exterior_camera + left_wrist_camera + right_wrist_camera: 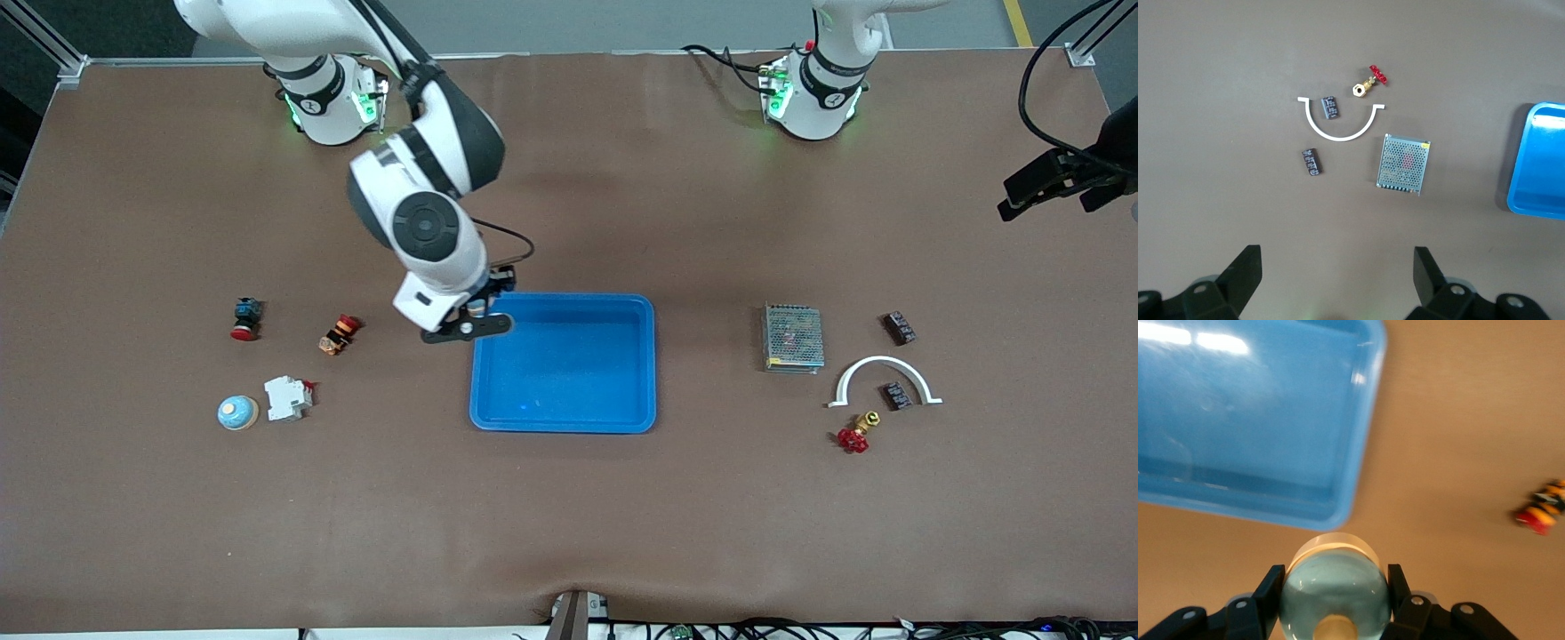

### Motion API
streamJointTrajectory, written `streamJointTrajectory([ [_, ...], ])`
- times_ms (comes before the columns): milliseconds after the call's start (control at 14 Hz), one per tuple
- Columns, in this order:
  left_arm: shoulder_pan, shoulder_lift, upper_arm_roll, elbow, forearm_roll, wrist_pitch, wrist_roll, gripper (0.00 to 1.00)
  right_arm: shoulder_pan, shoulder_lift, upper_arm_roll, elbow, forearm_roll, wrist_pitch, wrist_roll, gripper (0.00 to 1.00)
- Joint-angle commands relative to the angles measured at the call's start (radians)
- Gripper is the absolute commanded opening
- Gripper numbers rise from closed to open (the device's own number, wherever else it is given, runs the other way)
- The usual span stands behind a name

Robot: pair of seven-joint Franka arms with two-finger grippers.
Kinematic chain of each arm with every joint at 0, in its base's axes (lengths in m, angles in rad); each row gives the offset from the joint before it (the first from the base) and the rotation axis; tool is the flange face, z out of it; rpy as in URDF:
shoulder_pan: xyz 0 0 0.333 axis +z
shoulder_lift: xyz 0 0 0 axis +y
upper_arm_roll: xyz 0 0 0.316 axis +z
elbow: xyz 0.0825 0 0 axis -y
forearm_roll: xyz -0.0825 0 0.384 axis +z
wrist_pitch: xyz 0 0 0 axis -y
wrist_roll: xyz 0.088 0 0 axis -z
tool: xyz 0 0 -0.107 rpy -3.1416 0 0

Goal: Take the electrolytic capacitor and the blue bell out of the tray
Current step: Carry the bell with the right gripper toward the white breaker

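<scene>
Nearest the front camera lies a small red-handled valve (853, 437), well apart from the right pincer (471, 318) and toward the left arm's end of the table. The right pincer is pinching the blue bell (1335, 600), a pale dome on a wooden base, with a finger on each side. It hangs just beside a corner of the blue tray (564, 423), at the right arm's end of it. In the right wrist view the bell is over bare table, not over the tray floor. No item shows inside the tray, so both removals look nearly done; the bell only needs setting down. The capacitor cannot be picked out among the small parts on the table. The left pincer (1338, 273) waits spread wide above bare table.
</scene>
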Motion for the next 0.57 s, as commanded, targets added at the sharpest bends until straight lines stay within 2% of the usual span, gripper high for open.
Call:
streamJointTrajectory([
  [0, 0.000, -0.009, -0.007, -0.009, -0.018, 0.014, -0.008, 1.00, -0.095, -0.127, 0.013, -0.065, -0.010, -0.088, -0.167, 0.41],
  [285, -0.007, 0.007, -0.010, -0.016, -0.019, 0.007, -0.008, 1.00, -0.241, -0.277, 0.012, -0.196, -0.015, -0.119, -0.438, 0.41],
  [499, -0.006, 0.007, -0.010, -0.016, -0.018, 0.007, -0.010, 1.00, -0.334, -0.328, 0.012, -0.277, -0.042, -0.104, -0.609, 0.41],
])
